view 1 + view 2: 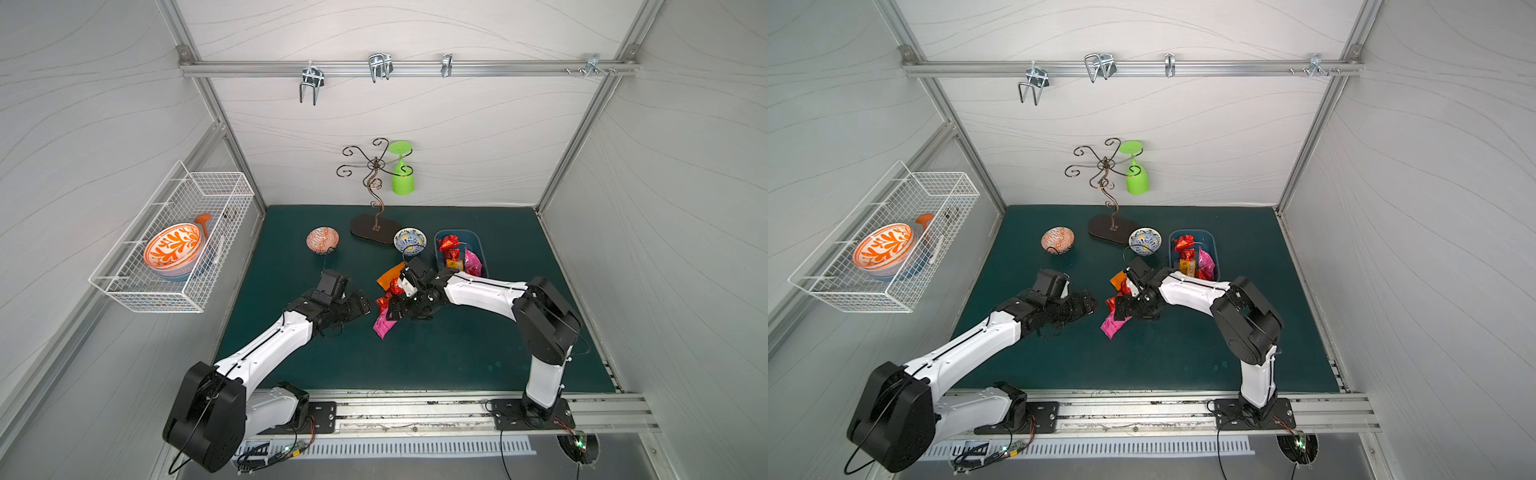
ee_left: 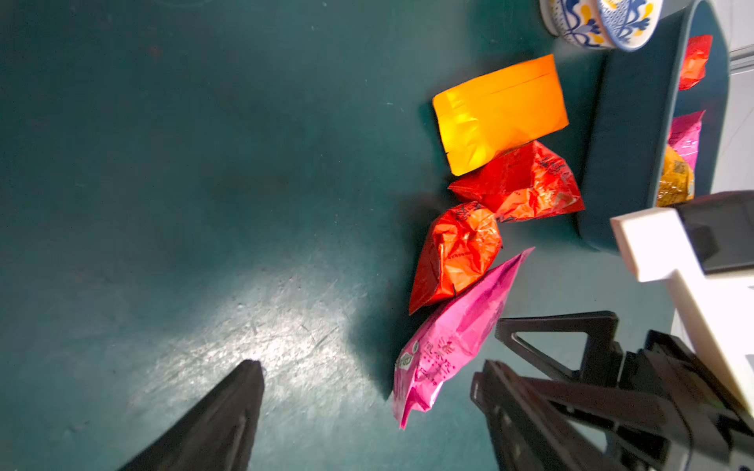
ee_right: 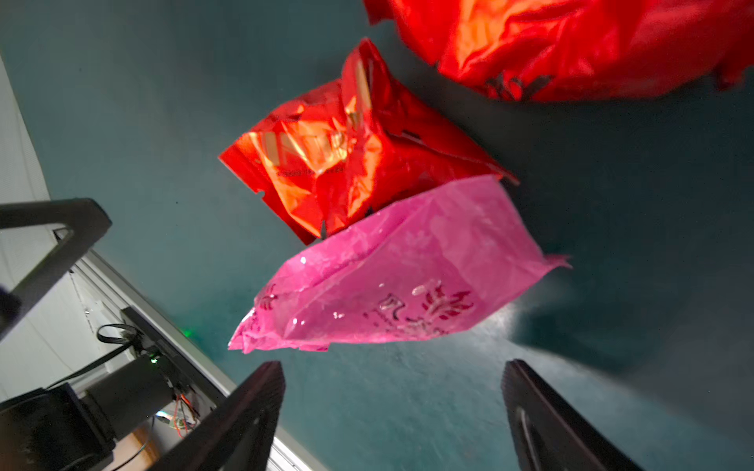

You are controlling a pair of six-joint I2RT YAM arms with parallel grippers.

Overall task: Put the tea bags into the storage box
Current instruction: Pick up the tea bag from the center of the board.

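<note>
The blue storage box [image 1: 437,249] stands at the back right of the mat and holds several tea bags, red [image 1: 449,243], pink [image 1: 473,262] and orange-yellow [image 1: 454,264]. Left of the box, loose tea bags lie in a row on the mat: an orange one [image 2: 497,114], two red ones [image 2: 526,183] [image 2: 457,253] and a pink one [image 2: 449,342]. My right gripper [image 3: 393,375] hangs open just short of the pink bag [image 3: 400,285], nothing between its fingers. My left gripper [image 2: 367,375] is open on the opposite side, the pink bag's tip reaching between its fingers.
A blue-patterned bowl [image 1: 410,240] sits just left of the box, a red-patterned bowl [image 1: 322,240] further left. A metal cup stand [image 1: 374,228] with a green cup [image 1: 402,174] is at the back. A wire basket [image 1: 174,286] with bowls hangs on the left wall.
</note>
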